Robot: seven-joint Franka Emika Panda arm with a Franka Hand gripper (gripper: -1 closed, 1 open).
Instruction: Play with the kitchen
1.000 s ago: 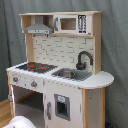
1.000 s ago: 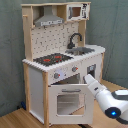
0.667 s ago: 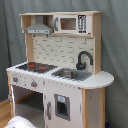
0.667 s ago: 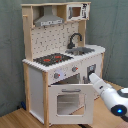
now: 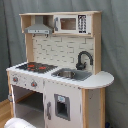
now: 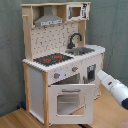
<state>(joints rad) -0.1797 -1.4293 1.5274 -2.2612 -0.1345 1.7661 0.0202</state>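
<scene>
while its oven door (image 6: 71, 101) hangs open, the kitchen's (image 6: 60, 60) sink (image 5: 71, 74) bare

kitchen (image 5: 60, 95): pale matt wood, smooth white panels; faucet (image 5: 83, 59): glossy black | arm (image 6: 114, 89): smooth white plastic

Lab-like test space: grey curtain (image 5: 115, 55) backdrop, wooden floor (image 6: 15, 119), robot arm (image 6: 114, 89).
</scene>
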